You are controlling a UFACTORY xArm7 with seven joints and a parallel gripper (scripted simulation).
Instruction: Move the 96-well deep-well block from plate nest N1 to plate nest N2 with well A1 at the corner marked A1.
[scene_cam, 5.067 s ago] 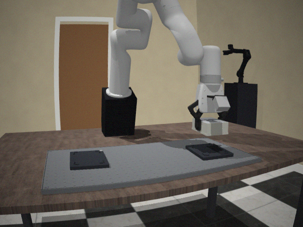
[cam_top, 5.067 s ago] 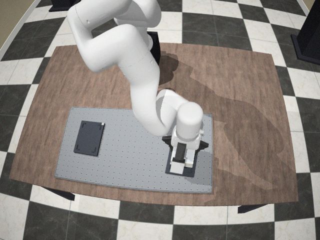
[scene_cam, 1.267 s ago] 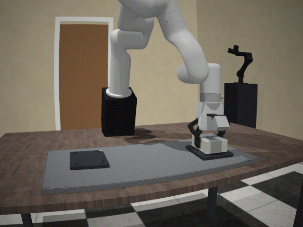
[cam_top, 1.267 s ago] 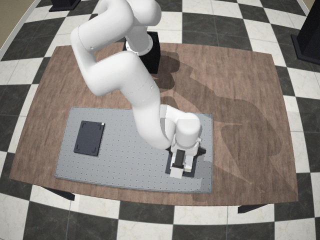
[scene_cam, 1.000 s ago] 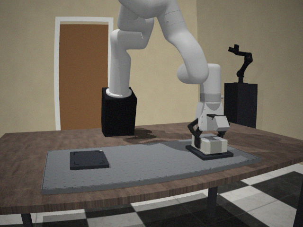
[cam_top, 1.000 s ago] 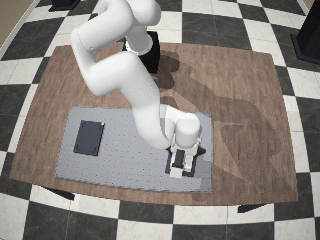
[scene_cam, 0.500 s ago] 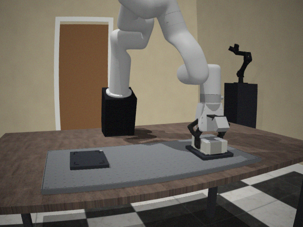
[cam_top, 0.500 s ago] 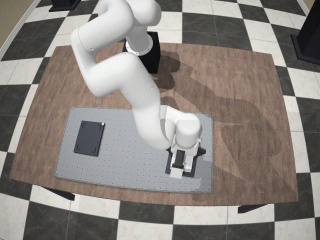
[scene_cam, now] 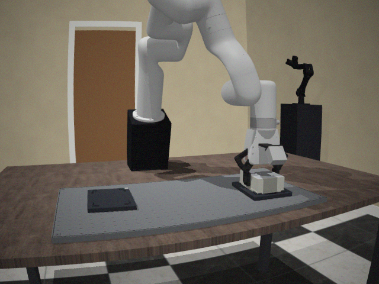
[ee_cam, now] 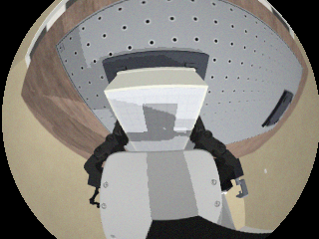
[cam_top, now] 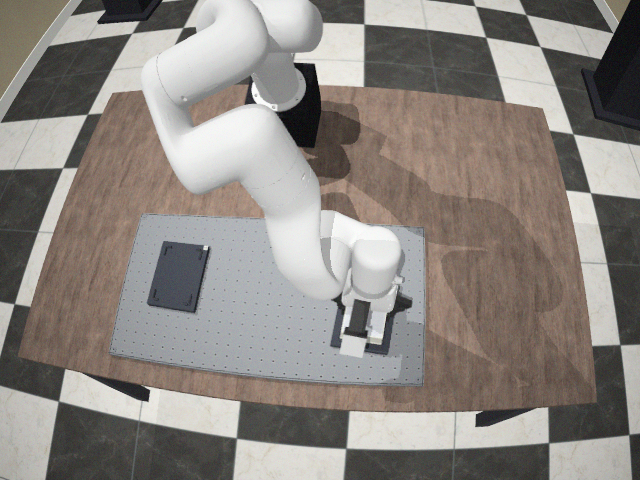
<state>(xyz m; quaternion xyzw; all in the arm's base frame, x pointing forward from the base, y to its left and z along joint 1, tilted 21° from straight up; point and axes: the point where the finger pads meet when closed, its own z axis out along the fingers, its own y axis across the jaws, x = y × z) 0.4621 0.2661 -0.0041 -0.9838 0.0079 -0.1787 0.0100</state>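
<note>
The cream deep-well block (scene_cam: pixel 265 183) stands upright and level on the dark plate nest N2 (scene_cam: pixel 262 194), at the right end of the grey perforated baseplate (cam_top: pixel 268 299). My gripper (scene_cam: pixel 260 174) is directly over the block, its black fingers open wide and standing on either side of it. In the wrist view the block (ee_cam: pixel 156 110) lies between the open fingers. From above, the arm's wrist hides most of the block (cam_top: pixel 368 336). Nest N1 (cam_top: pixel 178 276) is empty, with a white corner mark (cam_top: pixel 205 248). N2's corner mark is hidden.
The arm's black base pedestal (scene_cam: pixel 148 143) stands at the back of the wooden table. A second black pedestal with a small dark arm (scene_cam: pixel 301 129) stands beyond the table at the right. The baseplate's right edge is close to nest N2.
</note>
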